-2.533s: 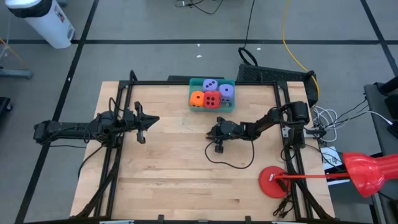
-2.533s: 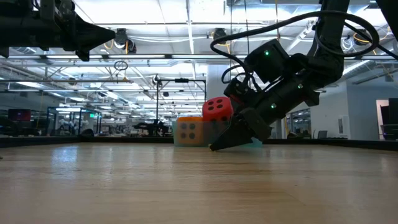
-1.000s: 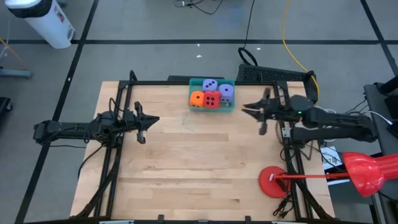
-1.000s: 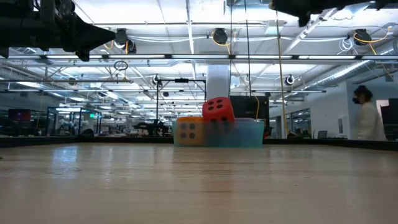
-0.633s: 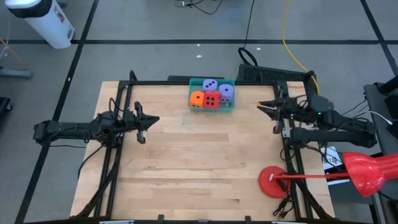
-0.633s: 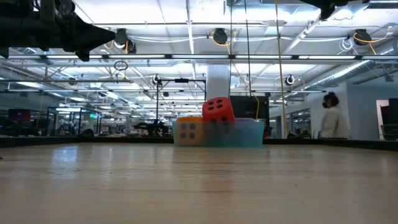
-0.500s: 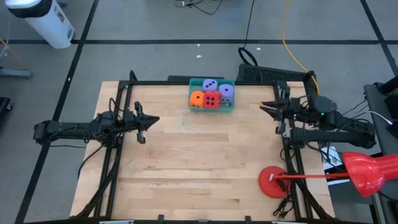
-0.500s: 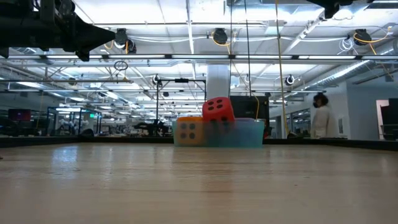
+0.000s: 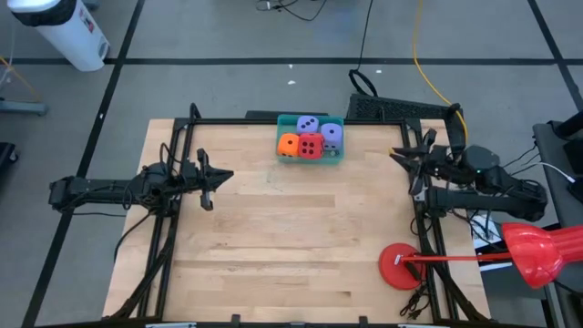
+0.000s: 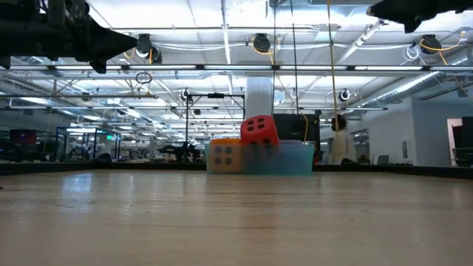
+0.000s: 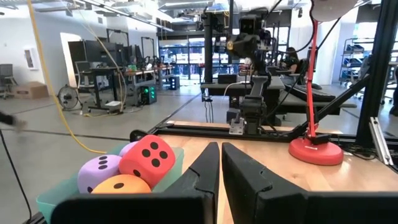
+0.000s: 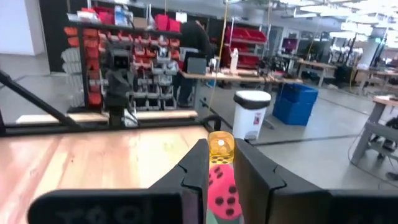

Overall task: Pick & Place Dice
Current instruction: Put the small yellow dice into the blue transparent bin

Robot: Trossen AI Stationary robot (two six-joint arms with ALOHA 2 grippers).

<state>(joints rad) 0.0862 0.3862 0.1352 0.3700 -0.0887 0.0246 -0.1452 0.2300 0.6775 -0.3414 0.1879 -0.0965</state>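
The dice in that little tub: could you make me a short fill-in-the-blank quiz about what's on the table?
1. All four dice sit in a ___ tub at the table's far edge.
2. The die propped highest on the pile is ___.
3. The number of purple dice is ___.
4. The left gripper holds ___.

Missing words: teal; red; two; nothing

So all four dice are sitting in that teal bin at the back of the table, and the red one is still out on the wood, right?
Not quite. The red die is in the teal bin too, beside the orange die and in front of the two purple dice; the high view shows all four together. No die lies on the bare table.
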